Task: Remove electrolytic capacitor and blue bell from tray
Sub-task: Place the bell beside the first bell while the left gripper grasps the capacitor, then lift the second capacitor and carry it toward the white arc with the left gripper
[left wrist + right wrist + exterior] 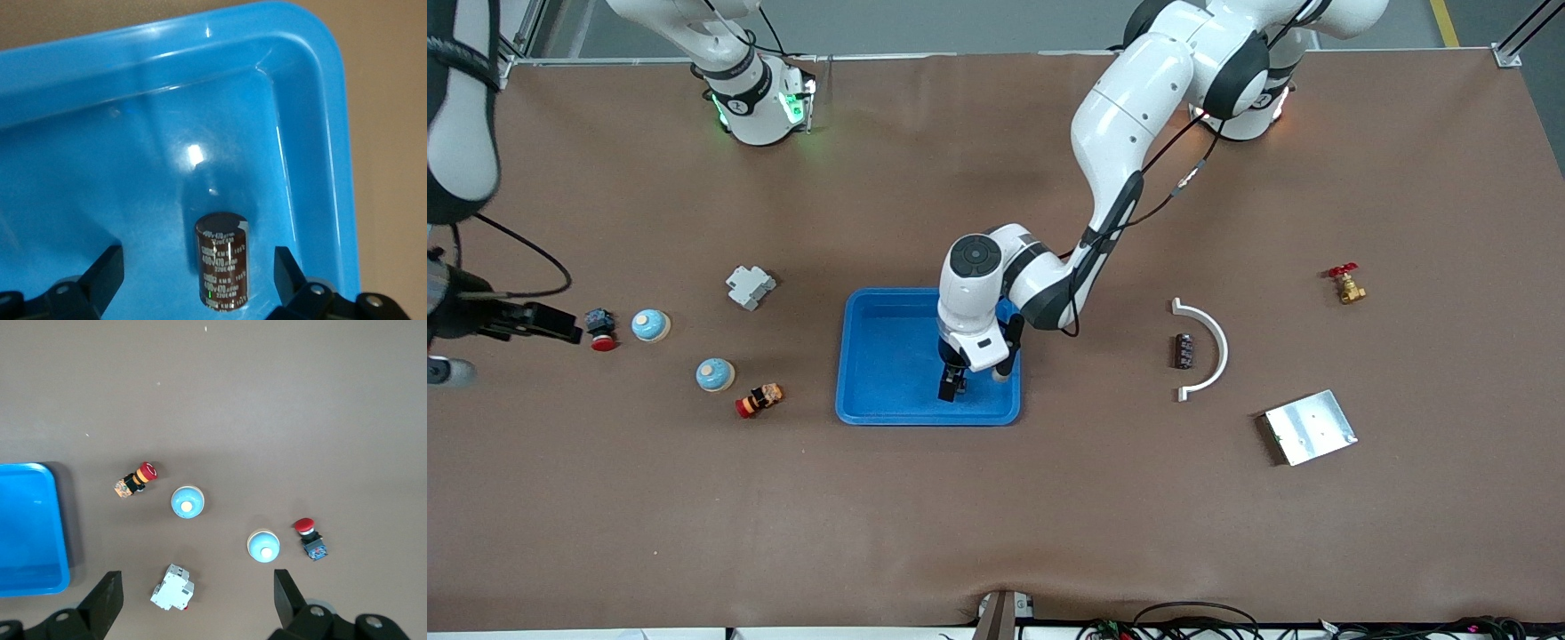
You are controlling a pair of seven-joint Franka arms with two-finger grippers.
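A brown capacitor (221, 261) lies on its side on the floor of the blue tray (925, 416), near a corner of the tray (337, 133). My left gripper (953, 384) is down in the tray, and in the left wrist view it (197, 259) is open with its fingers on either side of the capacitor, not touching it. Two blue bells (650, 325) (715, 374) sit toward the right arm's end of the table. My right gripper (560, 325) is open and empty, high over that area. In the right wrist view it (197, 583) looks down on both bells (187, 502) (263, 546).
Two red push buttons (602, 328) (759, 399) and a white breaker (750, 286) lie near the bells. A second capacitor (1184, 350), a white arc piece (1209, 351), a metal plate (1310, 427) and a brass valve (1347, 284) lie toward the left arm's end.
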